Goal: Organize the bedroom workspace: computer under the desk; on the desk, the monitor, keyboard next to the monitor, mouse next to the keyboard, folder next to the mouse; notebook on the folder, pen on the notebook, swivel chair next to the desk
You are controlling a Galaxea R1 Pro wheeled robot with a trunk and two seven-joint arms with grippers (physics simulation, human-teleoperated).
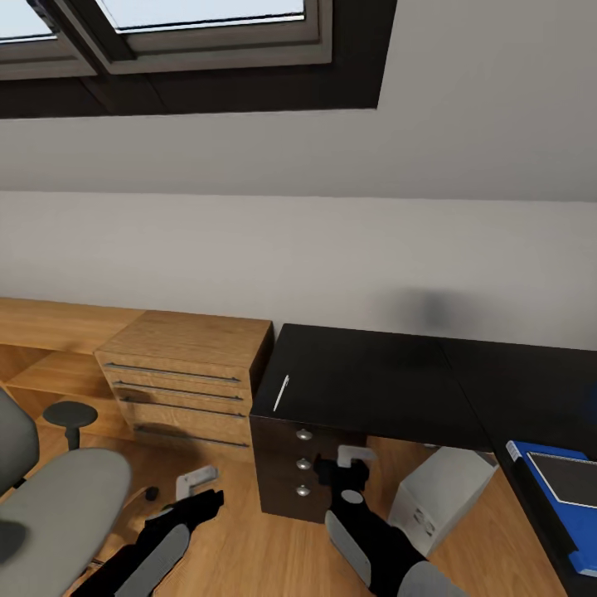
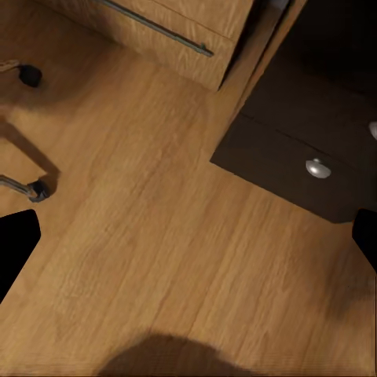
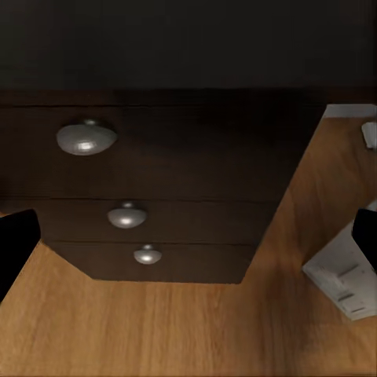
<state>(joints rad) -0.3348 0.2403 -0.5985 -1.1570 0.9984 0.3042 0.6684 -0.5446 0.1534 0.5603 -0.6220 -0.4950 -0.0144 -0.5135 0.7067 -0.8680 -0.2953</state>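
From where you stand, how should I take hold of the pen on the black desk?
The pen lies flat near the left front corner of the desk, running roughly front to back. Probably best to bring the right claw down from above and pinch across the middle of its thin shaft, fingers closing side to side. Both claws are low, below the desktop, so lift first.

We note the glossy black-topped desk is largely bare, save a thin pale pen near its left edge and a bright blue folder at the right. Under it, the dark drawer unit with round knobs and light grey tower computer flank open plank floor. The grey upholstered swivel chair crowds the left.
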